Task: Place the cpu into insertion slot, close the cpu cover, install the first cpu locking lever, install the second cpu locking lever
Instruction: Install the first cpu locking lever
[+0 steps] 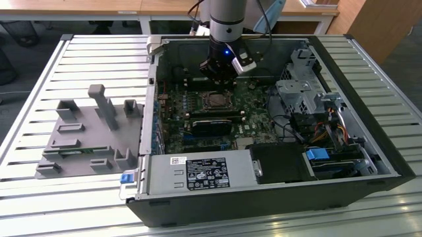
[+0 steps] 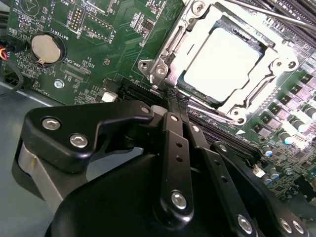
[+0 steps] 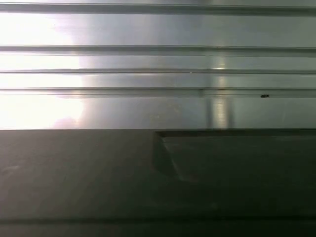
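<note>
The cpu (image 2: 222, 59) lies flat in the insertion slot (image 2: 159, 70), its silvery top bright. The cpu cover (image 2: 269, 81) is down around it as a metal frame. One thin locking lever (image 2: 276, 15) runs past the far side of the socket, and another (image 2: 217, 112) runs along the near side. My gripper (image 2: 171, 101) hangs just beside the socket's near corner, its two black fingers (image 2: 174, 148) closed together at the tip. In the exterior view the gripper (image 1: 218, 80) stands over the motherboard just behind the socket (image 1: 214, 100).
A coin battery (image 2: 45, 48) sits on the green board. Memory slots (image 1: 212, 114) lie in front of the socket, a drive cage (image 1: 300, 96) to the exterior view's right, a power supply (image 1: 201, 174) in front. A grey fixture (image 1: 86, 133) rests on the slatted table.
</note>
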Robot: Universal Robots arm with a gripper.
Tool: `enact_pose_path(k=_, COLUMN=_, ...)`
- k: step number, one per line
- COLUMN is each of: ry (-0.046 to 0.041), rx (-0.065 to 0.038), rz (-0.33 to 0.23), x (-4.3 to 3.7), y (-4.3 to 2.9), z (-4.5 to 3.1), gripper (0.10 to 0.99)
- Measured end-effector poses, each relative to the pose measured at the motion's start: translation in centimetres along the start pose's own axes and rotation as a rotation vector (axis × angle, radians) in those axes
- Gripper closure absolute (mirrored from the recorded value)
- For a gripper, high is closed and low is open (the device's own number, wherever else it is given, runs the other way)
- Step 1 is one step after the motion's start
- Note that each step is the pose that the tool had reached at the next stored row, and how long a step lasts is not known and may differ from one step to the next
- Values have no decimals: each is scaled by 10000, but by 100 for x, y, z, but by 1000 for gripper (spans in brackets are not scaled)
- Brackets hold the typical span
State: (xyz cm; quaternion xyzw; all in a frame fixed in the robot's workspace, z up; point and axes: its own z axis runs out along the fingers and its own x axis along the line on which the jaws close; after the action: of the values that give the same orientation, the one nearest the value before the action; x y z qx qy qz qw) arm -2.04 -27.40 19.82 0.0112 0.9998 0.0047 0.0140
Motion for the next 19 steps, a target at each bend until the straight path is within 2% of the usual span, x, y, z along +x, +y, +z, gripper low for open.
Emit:
enact_pose_path(k=7, ry=-2, rx=18, rz=2, x=0, y=1, z=-15, gripper=980)
enact_pose_path(k=8, ry=-2, rx=42, rz=2, x=0, y=1, z=-15, gripper=980)
enact_pose_path(k=12, ry=-6, rx=242, rz=-4, x=0, y=2, z=-15, gripper=980)
enact_pose_path(k=19, ry=-6, rx=396, rz=-9, x=1, y=13, z=0, gripper=980)
